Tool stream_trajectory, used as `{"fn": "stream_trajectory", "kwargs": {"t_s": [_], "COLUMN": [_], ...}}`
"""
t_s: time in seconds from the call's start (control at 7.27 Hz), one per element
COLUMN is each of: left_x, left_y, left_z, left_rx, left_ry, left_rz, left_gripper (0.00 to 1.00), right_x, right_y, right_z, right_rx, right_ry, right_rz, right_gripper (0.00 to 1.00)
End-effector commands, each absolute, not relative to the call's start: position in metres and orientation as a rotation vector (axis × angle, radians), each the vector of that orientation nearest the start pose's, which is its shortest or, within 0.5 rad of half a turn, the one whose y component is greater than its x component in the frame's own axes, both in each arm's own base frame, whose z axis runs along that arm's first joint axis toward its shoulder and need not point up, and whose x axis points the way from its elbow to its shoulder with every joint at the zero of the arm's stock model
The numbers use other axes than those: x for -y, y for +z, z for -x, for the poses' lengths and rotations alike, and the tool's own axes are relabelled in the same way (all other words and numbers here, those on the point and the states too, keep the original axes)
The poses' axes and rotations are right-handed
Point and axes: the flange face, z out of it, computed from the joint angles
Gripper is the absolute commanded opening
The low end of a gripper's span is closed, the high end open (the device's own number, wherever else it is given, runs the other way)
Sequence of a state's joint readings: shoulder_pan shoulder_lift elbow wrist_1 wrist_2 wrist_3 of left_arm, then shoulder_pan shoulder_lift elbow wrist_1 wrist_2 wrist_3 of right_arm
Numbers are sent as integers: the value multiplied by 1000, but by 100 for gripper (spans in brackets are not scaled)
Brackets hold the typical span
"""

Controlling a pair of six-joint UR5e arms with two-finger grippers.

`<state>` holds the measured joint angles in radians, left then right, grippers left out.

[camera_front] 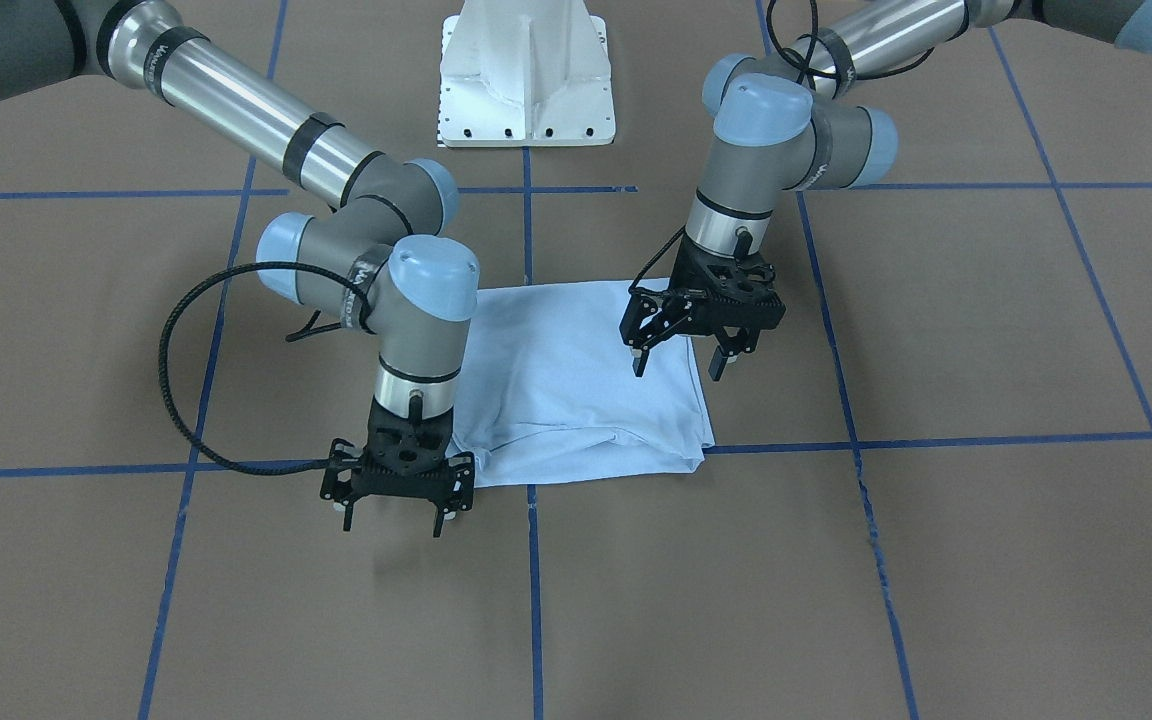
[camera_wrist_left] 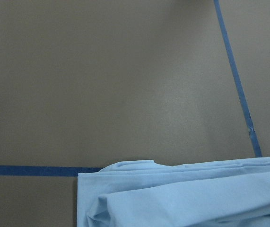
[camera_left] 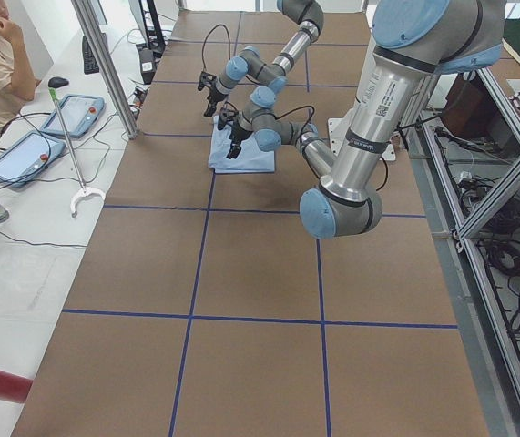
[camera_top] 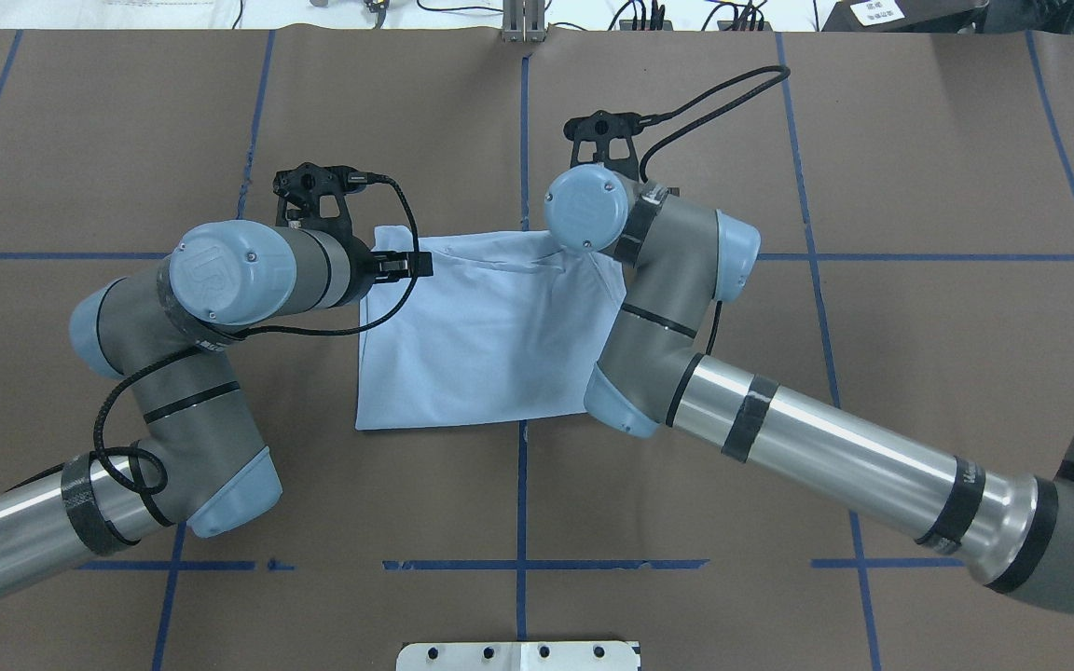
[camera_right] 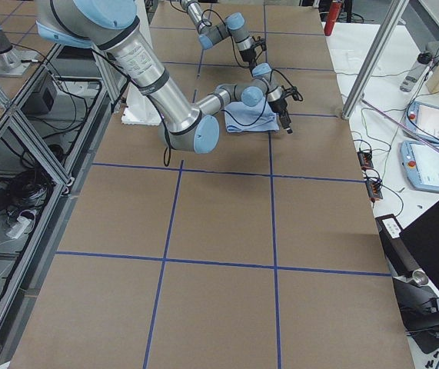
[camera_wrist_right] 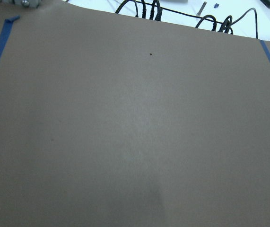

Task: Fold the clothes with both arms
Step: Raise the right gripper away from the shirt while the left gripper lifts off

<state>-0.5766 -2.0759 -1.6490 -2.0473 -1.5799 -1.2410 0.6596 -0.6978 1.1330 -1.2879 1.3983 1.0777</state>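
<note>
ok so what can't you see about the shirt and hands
- Shirt: collar and any print show in no view, likely folded inside.
- Its far right corner, overhead view: covered by the right arm.
- Left hand and right hand: fingers partly hidden overhead by their own arms, too small in side views.
- Right wrist view: bare table only.

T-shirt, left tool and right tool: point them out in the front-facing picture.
T-shirt (camera_front: 566, 375): exterior front-facing view, middle of the folded cloth.
left tool (camera_front: 678, 368): exterior front-facing view, midway between its open fingertips.
right tool (camera_front: 393, 524): exterior front-facing view, midway between its open fingertips.
</note>
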Motion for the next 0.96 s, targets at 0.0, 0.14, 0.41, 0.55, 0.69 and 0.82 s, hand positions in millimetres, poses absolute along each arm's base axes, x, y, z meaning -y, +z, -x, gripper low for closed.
{"fn": "stream_trajectory", "kwargs": {"t_s": [0.0,0.14,0.41,0.55,0.69,0.82], "left_x": [473,476,490,497,500,502], "left_y": [279,285,298,296,298,304], "left_z": [-492,-499,-522,-534,-538,-540], "left_rx": [-961,-945,-902,-892,-884,-873], "left_ry": [-213,-212,-212,-210,-211,-215], "left_rz": [-455,-447,-430,-426,-422,-420], "left_gripper": [100,100,100,100,100,100], "right_x": [640,635,635,635,635,634], "right_y": [247,239,238,238,239,240], "right_z": [538,538,537,537,537,537], "right_rx": [623,656,659,660,659,659], "right_ry": [208,197,197,197,197,197], "right_rz": [-487,-469,-471,-472,-471,-471], "right_gripper": [100,100,100,100,100,100]}}
